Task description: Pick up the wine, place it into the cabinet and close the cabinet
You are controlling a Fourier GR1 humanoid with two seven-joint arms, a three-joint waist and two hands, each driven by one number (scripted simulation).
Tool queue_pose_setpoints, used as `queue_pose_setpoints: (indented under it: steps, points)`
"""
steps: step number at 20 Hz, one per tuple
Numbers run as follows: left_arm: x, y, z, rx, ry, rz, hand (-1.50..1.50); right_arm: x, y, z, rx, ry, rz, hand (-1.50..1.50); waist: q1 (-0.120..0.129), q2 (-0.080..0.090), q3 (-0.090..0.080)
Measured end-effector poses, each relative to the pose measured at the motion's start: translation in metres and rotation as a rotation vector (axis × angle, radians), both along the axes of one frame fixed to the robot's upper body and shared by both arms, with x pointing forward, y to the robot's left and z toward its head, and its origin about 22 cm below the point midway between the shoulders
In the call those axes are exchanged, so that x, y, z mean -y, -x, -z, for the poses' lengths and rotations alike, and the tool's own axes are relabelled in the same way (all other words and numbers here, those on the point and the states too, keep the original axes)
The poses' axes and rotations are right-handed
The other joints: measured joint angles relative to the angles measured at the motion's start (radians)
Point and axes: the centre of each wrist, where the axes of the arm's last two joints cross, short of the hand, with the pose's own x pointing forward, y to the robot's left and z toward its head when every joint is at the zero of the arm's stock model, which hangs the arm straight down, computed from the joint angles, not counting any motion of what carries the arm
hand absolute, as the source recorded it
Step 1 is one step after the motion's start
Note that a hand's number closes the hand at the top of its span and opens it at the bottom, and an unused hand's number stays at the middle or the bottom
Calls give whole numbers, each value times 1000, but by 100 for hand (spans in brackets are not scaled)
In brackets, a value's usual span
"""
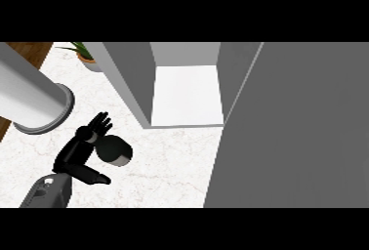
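On the white marble counter [166, 166], with its thin grey lines, stands the wine [115, 150]. From above it looks like a dark round bottle with a grey and white band at its lower side. It is near the left of the counter, in front of the cabinet [187, 93] and a bit to the left of its opening.

Just beside the wine, on its left, is the left hand [81, 146]. It is black and shiny, on a grey forearm. Its fingers are straight and point up and away, and its thumb sticks out lower down. It does not hold the bottle.

Inside, the cabinet is smooth and white, with flat grey walls. Its big grey door [296, 127] swings wide and fills the right side. A fat grey tube [29, 97] stands upright at the left. A small green plant [83, 51] in an orange pot sits at the back.
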Motion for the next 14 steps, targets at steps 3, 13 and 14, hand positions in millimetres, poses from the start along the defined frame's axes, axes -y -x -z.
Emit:
queue_pose_setpoints:
  steps: [3,13,14]
  points:
    - [5,-1,7,-21,1,9,-150,0,2,2,-3,2,0,-150,0,-1,0]
    - [12,0,19,-18,10,4,-150,2,1,0,10,23,13,-150,2,-1,0]
    - [14,-2,19,-13,16,0,150,1,1,1,9,21,10,-150,1,-1,0]
